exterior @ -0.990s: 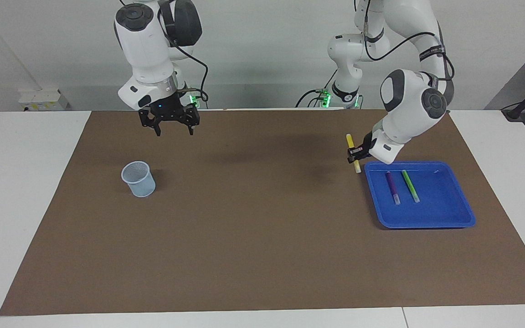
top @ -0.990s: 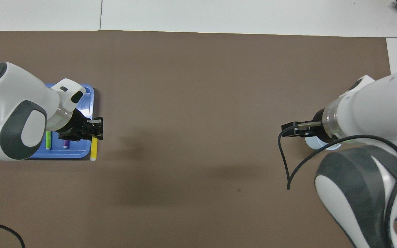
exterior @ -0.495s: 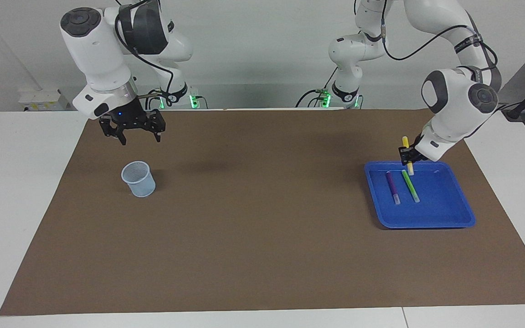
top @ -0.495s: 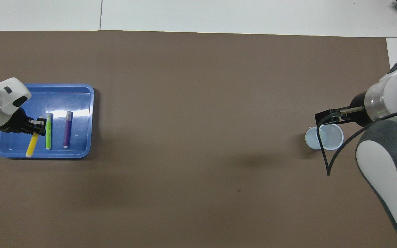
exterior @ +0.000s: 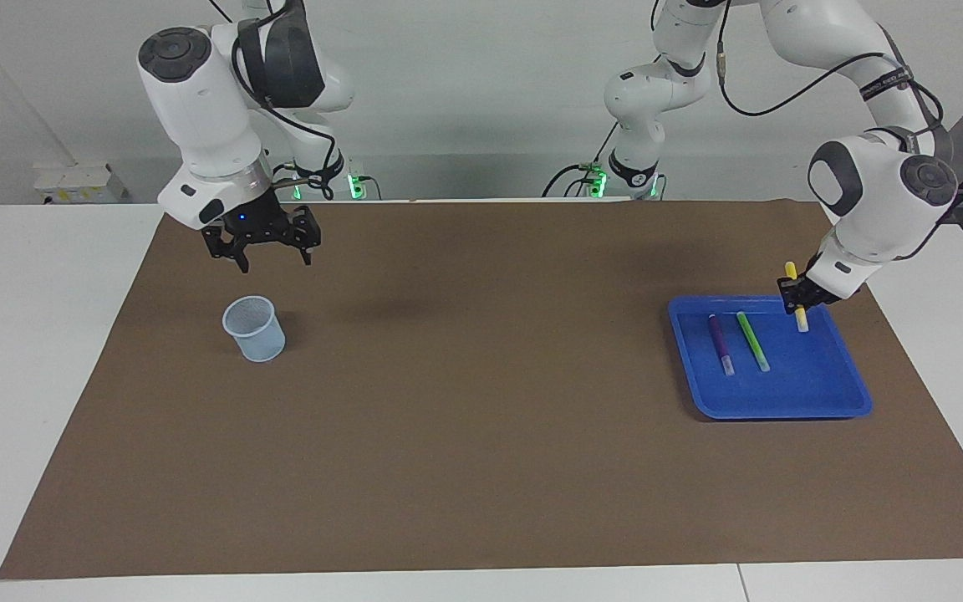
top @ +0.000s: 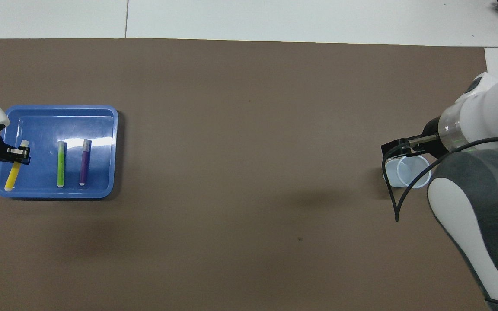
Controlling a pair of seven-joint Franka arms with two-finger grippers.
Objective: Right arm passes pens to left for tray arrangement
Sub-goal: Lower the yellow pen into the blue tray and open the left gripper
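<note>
Left end effector (exterior: 798, 294) has carried yellow pen (exterior: 796, 297) over tray (exterior: 782, 401).

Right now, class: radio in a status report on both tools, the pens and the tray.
Left tool shut on yellow marker pen, over shallow blue plastic tray. Purple pen and green pen lie in tray. Right tool open above pale-blue cup, waiting. Nothing obstructing.

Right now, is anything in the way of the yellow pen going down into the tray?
Nothing visible. The left gripper holds the yellow pen over a bare part of the tray. The green pen and purple pen lie off to the side.
</note>
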